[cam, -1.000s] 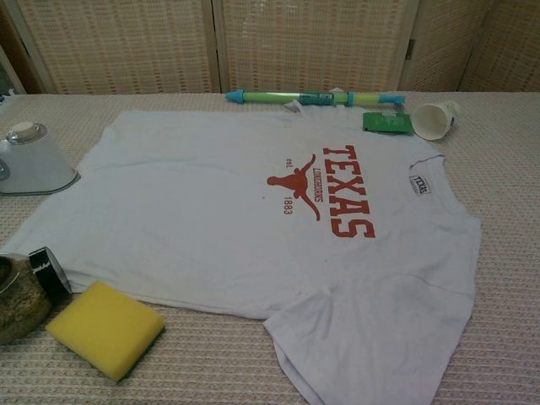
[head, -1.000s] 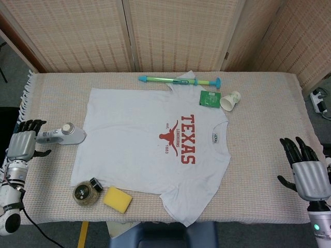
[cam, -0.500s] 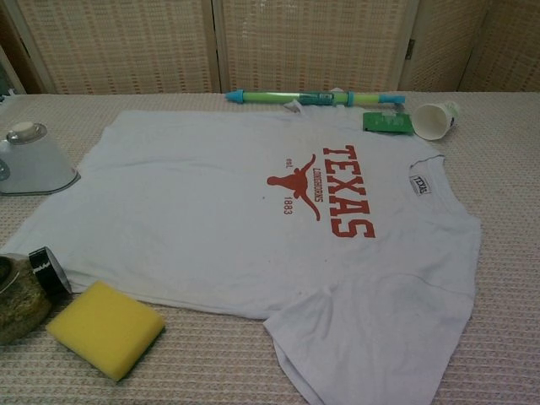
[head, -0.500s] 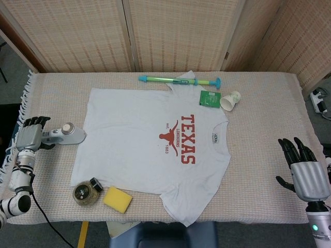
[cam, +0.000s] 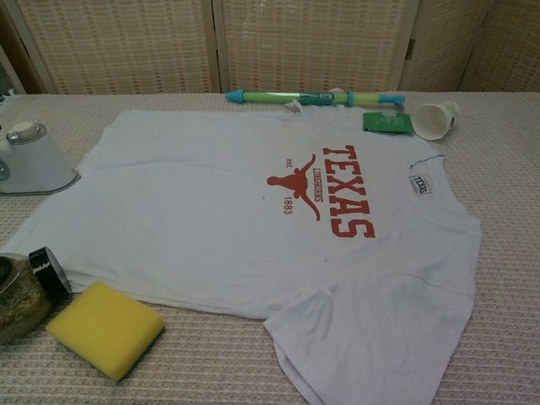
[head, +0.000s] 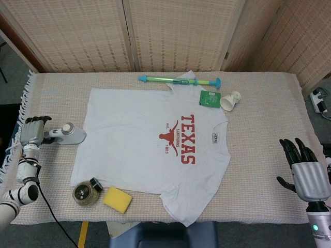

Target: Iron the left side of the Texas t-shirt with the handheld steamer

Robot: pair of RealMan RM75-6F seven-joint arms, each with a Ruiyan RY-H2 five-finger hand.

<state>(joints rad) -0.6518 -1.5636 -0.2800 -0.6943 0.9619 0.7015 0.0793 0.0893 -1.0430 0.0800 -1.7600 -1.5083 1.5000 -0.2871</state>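
The white Texas t-shirt (head: 139,150) lies flat on the table with its collar toward the right; the chest view shows it too (cam: 211,211). The white handheld steamer (head: 70,135) stands on the cloth just off the shirt's left edge, and the chest view catches it at the far left (cam: 34,160). My left hand (head: 32,132) has its fingers curled around the steamer's handle, which points left. My right hand (head: 305,173) hangs open with fingers spread at the table's front right, holding nothing and far from the shirt.
A green and blue tube (head: 178,80), a green packet (head: 210,98) and a tipped paper cup (head: 230,99) lie behind the shirt. A yellow sponge (head: 117,199) and a round glass jar sit at the front left. The cloth's fringe (head: 25,95) marks the left edge.
My left hand has moved down and in to the steamer's handle and closed around it. The steamer has not moved. The right hand has barely moved.
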